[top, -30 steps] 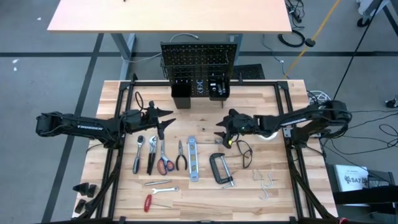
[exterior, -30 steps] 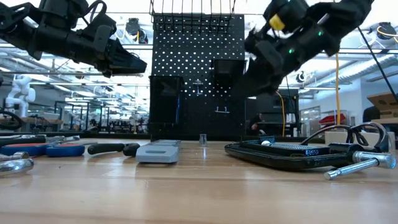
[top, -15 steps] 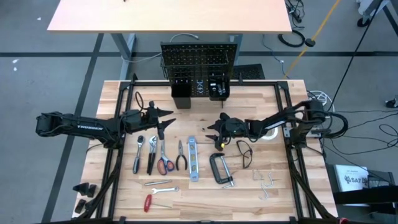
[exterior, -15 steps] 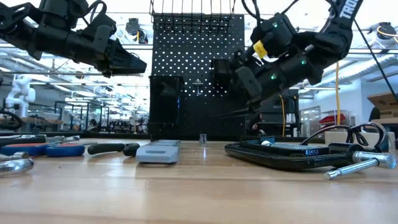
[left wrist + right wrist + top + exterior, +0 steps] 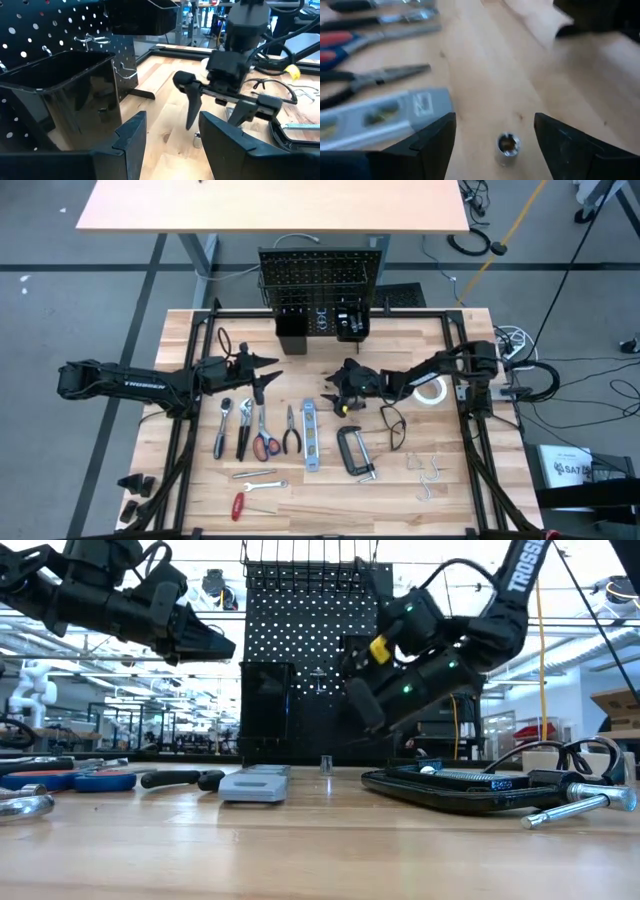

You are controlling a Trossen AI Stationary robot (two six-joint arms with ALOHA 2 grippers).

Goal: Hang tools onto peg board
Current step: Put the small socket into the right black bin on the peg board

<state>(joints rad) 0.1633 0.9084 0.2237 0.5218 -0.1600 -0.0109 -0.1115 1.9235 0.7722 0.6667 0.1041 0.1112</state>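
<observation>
While your right hand (image 5: 492, 132) hangs wide apart, the small socket (image 5: 507, 145) stands upright (between its fingertips) directly below on the tabletop (image 5: 485, 65).

Even, bright overhead light fills the high view, and the wooden table (image 5: 320, 360) shows only soft, short shadows under the arms. In the low view the room's ceiling lights glare white behind the peg board (image 5: 315, 660), so the board and both arms read as dark silhouettes, while the near tabletop is out of focus. The right wrist view is smeared by motion blur across the level (image 5: 380, 115); the left wrist view stays fairly sharp.
</observation>
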